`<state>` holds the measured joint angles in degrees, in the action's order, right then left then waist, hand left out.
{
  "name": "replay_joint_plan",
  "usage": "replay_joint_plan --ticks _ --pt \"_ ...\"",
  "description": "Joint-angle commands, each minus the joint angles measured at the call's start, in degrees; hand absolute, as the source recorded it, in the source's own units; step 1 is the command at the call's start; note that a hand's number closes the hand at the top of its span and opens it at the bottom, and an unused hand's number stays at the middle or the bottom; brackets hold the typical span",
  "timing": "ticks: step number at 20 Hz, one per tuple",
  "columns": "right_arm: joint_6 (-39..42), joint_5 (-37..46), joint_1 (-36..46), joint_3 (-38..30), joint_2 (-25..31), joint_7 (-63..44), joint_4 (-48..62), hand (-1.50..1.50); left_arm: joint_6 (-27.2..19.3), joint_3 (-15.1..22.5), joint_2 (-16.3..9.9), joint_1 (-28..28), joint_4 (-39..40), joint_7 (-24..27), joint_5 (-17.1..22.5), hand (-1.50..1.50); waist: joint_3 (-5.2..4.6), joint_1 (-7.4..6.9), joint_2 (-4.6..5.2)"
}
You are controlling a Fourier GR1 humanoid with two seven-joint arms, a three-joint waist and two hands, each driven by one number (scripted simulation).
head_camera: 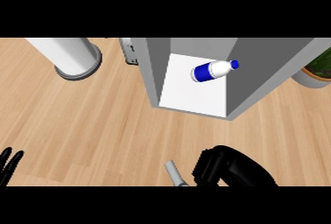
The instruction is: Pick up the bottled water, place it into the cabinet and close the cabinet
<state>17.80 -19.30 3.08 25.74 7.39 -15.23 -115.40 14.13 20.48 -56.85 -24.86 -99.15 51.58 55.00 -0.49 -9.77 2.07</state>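
One bottled water (214,70) in cabinet (258,74) (lying tilted) | right hand (223,168) curled, holding nothing

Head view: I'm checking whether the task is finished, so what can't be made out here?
- Cabinet: its top is cut off by the upper edge; the door barely shows at its left, so its position can't be judged.
- Bottled water: inside, and it can be seen lying tilted.
- Right hand: partly cut off by the lower edge.
- Left hand: only fingers show at the lower left edge.
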Motion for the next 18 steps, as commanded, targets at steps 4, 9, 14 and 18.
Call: replay_joint_plan --ticks 4,9,14,18 --pt "-11.8 3.19 19.63 -11.79 -7.21 -4.93 18.27 1.5 3.12 -1.62 -0.48 -2.33 1.16 1.3 1.5 -1.5 0.31 2.23 -0.8" --pt "-14.17 4.33 34.7 -15.45 -7.35 -2.53 35.5 1.5 3.69 -1.05 0.45 -2.17 -0.17 0.5 1.13 -1.5 0.42 2.49 -0.55" --pt "-14.81 5.91 42.25 -19.09 -7.38 -0.13 44.71 1.5 5.14 -2.88 -0.42 -2.1 0.68 0.45 1.01 -1.5 0.43 3.15 -0.7" --pt "-13.31 5.17 43.76 -20.03 -7.39 1.59 48.16 1.5 5.75 -4.1 -0.06 -2.03 0.67 0.24 2.0 -1.5 0.44 3.66 -0.68"
